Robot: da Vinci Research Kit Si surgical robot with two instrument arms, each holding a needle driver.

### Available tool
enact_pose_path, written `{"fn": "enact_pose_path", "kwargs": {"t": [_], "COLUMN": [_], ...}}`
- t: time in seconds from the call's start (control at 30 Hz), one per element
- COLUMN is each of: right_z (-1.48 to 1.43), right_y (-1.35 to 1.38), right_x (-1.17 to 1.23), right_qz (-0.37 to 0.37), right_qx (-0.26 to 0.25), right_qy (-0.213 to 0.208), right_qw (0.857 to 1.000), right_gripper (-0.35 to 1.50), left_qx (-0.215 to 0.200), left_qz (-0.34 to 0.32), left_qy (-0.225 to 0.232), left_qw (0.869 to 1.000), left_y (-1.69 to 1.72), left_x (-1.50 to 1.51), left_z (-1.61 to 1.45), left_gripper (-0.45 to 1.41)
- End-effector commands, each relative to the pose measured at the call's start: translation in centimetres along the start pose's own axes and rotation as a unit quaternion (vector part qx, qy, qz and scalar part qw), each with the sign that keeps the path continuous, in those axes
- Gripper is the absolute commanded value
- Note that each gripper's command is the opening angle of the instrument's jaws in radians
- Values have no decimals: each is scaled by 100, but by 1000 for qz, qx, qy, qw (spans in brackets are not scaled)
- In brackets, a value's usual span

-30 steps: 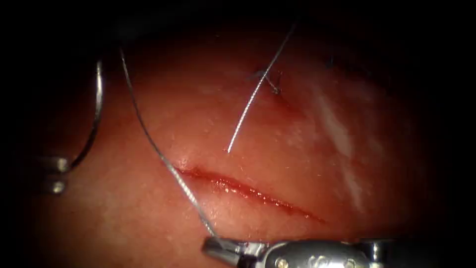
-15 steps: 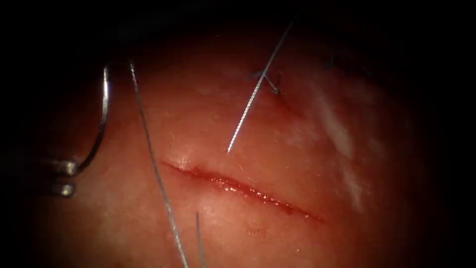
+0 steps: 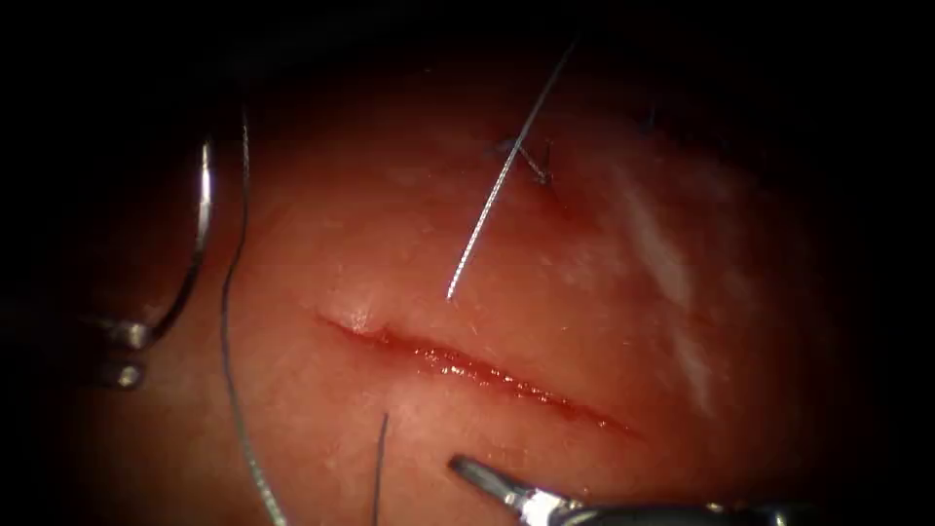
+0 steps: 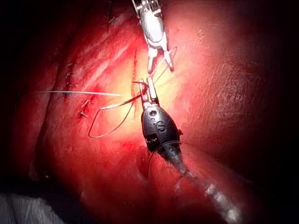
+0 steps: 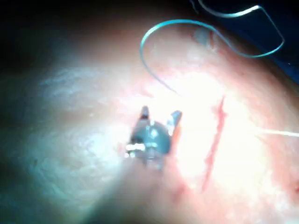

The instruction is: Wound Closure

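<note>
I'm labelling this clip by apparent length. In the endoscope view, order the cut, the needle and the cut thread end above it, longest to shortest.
1. Cut, the longest line.
2. Cut thread end and needle, held near one end by the left tool: too alike to rank; the needle curves.

Needle (image 3: pixel 192 244) and thread (image 3: pixel 232 321) left of cut (image 3: pixel 467 368).

Right tool (image 3: pixel 487 479) agape (left (image 3: pixel 125 353) clamped)

Loose thread (image 3: pixel 230 321) (slack) left of cut (image 3: pixel 467 368)
</note>
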State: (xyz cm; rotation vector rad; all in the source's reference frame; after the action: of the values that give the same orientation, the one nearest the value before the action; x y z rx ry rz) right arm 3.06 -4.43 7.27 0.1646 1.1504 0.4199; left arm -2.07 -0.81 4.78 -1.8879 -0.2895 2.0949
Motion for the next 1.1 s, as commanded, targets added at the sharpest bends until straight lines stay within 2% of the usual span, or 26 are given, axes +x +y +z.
{"fn": "enact_pose_path", "kwargs": {"t": [0.03,0.27,0.6,0.63,0.67,0.7,0.77,0.9,1.1], "right_z": [21,54,62,63,64,64,63,53,15], "right_y": [-1,3,27,28,27,27,25,16,-15], "right_x": [-3,-12,-20,-20,-20,-20,-20,-19,-13], "right_qz": [-6,-15,-12,-11,-15,-15,-15,-18,-13], "right_qx": [1,-3,-19,-21,-12,-8,-1,10,29], "right_qy": [3,-8,-14,-15,-13,-11,-8,-8,-10], "right_qw": [1000,1000,1000,1000,1000,1000,1000,1000,999], "right_gripper": [118,114,103,88,40,10,-35,-35,-35], "left_qx": [0,0,-1,0,-1,-1,-1,0,1], "left_qz": [1,-2,-2,-2,-2,-2,-2,-2,-2], "left_qy": [1,1,1,1,1,1,1,1,1], "left_qw": [1000,1000,1000,1000,1000,1000,1000,1000,1000], "left_y": [-2,-2,-2,-2,-2,-2,-2,-2,-2], "left_x": [-7,-7,-7,-7,-7,-7,-7,-7,-6], "left_z": [5,4,3,3,3,3,3,3,6], "left_gripper": [-45,-45,-45,-45,-45,-45,-45,-45,-45]}}
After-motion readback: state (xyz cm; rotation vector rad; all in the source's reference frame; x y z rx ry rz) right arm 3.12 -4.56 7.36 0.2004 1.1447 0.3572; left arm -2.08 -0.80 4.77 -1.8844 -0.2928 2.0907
